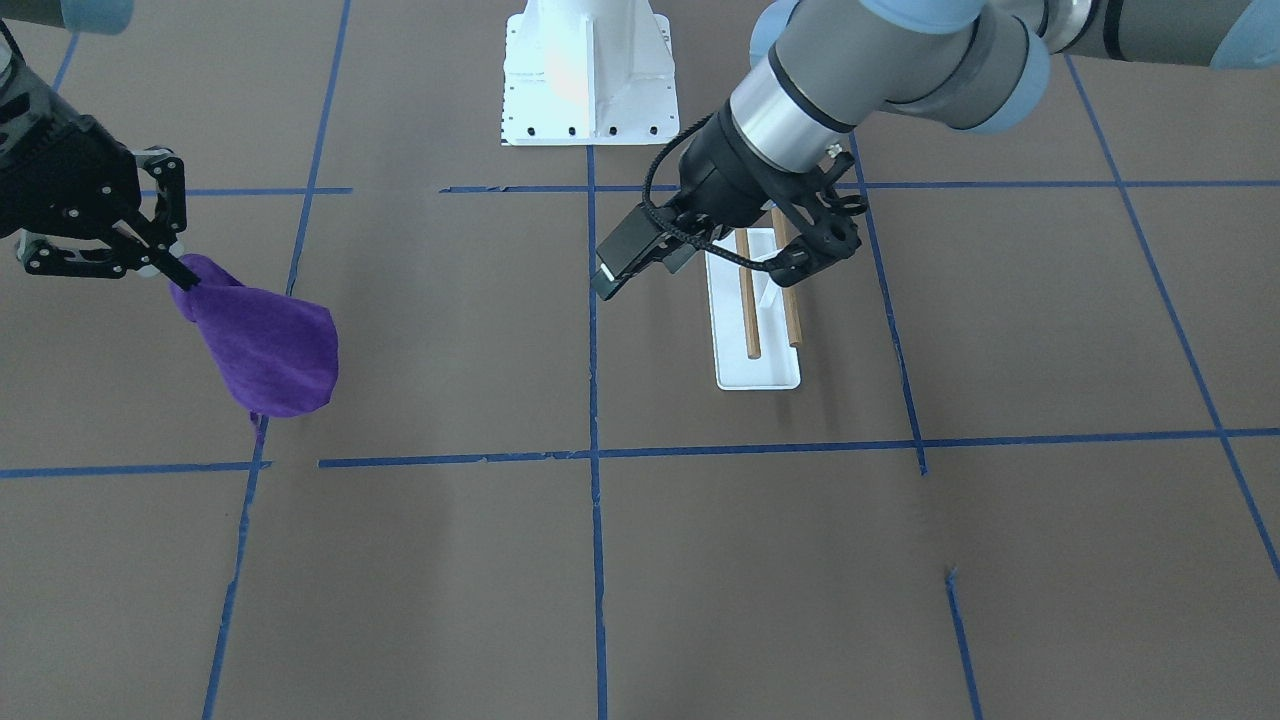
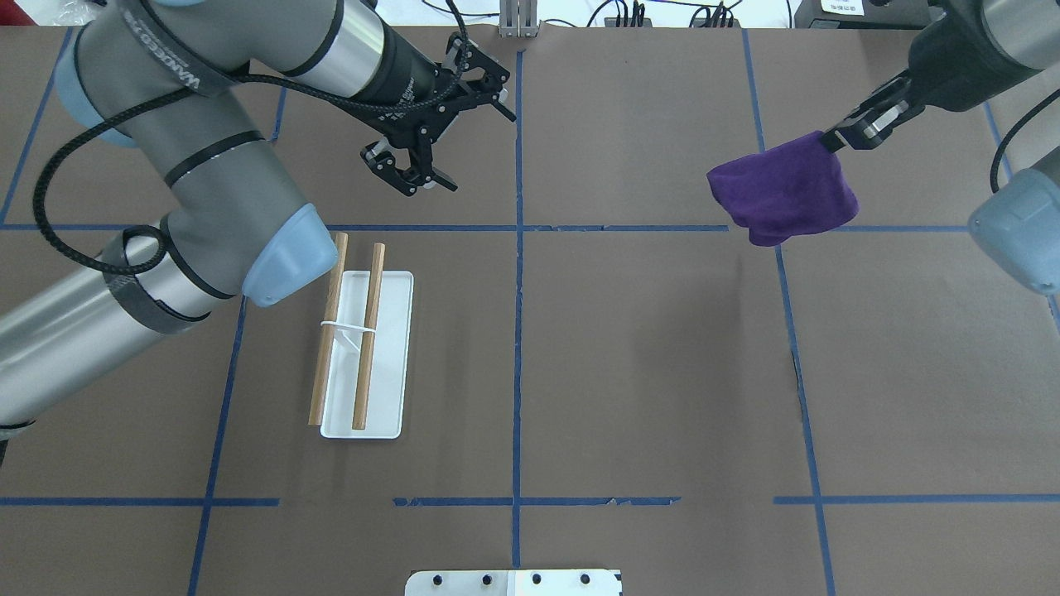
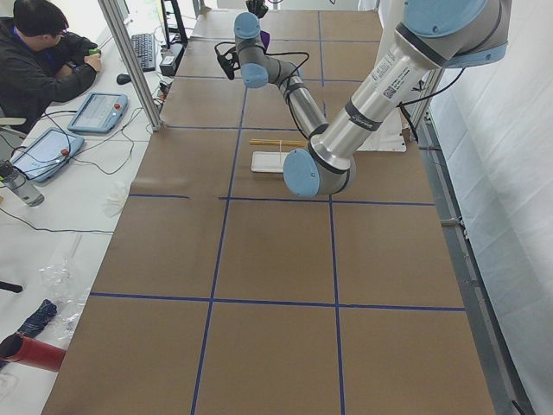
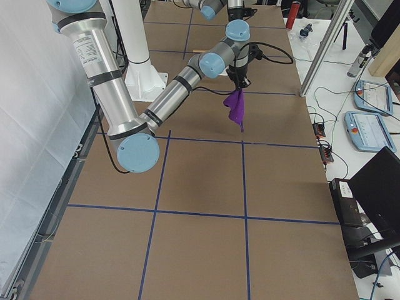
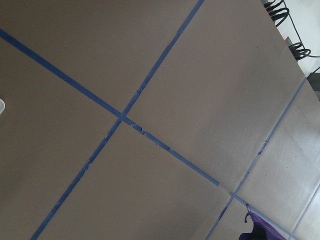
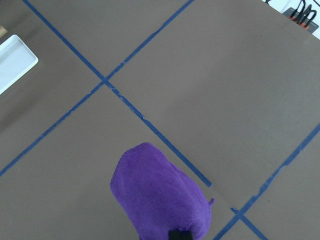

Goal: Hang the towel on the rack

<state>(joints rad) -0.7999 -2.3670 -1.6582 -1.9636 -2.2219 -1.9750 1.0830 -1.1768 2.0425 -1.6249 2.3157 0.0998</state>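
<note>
the small fuzzy purple towel (image 2: 782,194) is up off the brown paper-covered table (image 2: 629,372). it hangs bunched from the right tool (image 2: 838,139), whose fingers are pinched tight on its top edge. so the pickup looks done, and the carry and the drape are left. the small white-based rack with two light-brown wooden dowels (image 2: 389,348) stands well apart on the other half of the table, with nothing on either dowel. the left tool (image 2: 412,178) hangs just past the rack's far end, jaws spread and holding nothing.

the overhead view gives the wide gap between towel and rack. the front-facing view shows the cloth sagging into a teardrop with its low tip near the table; i cannot tell whether it touches. the right wrist view looks down over the towel and catches a corner of the rack's base at its edge. the left wrist view shows mostly table and blue tape lines (image 5: 120,115), with a scrap of purple and a tiny purple loop (image 5: 246,218) at the bottom.
</note>
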